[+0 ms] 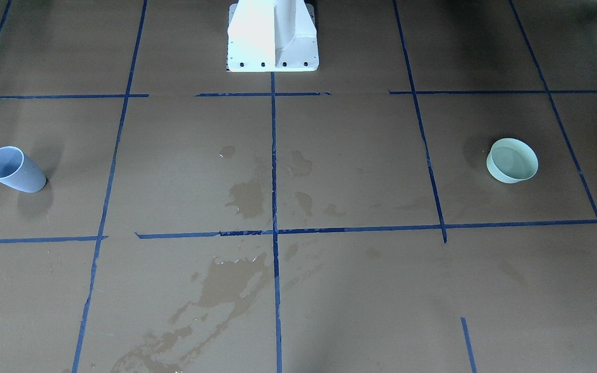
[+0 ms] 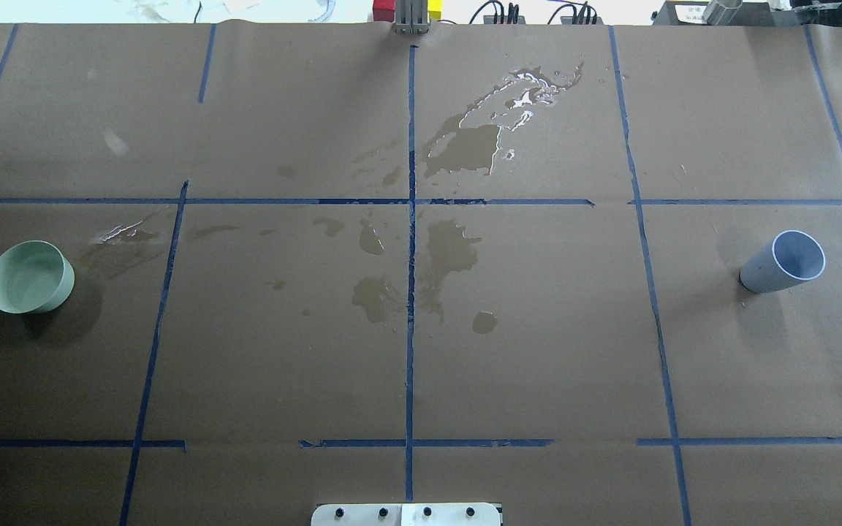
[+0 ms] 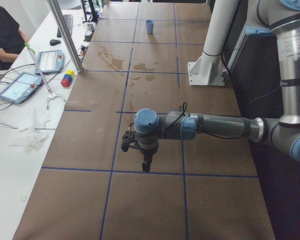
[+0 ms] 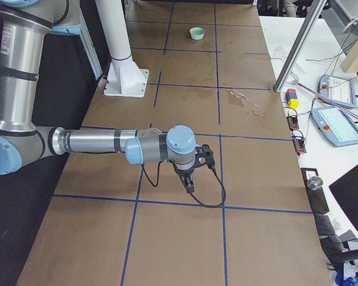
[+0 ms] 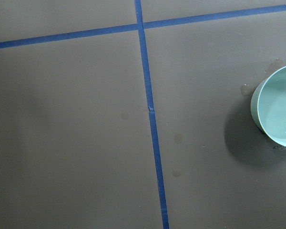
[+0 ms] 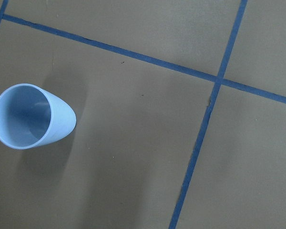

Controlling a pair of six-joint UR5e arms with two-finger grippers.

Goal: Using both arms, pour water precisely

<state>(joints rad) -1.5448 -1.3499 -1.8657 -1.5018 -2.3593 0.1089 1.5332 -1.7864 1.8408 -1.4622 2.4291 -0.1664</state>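
A pale green bowl [image 2: 30, 277] stands at the table's left end, also at the right edge of the left wrist view [image 5: 279, 105]. A faint sheen inside the bowl [image 1: 512, 161] looks like the water. A light blue cup [image 2: 786, 261] stands upright at the right end, in the right wrist view [image 6: 31, 117]; I cannot tell what is in it. My left gripper [image 3: 146, 162] and right gripper [image 4: 190, 182] point down over the table ends and show only in the side views, so I cannot tell whether either is open or shut. Neither wrist view shows fingers.
Dark wet stains [image 2: 457, 150] spread over the brown paper around the centre line, between blue tape lines [image 2: 411, 292]. The white pedestal [image 1: 272, 36] stands mid-table on the robot's side. A side table [image 3: 35, 75] holds tablets and coloured blocks, with a person seated there.
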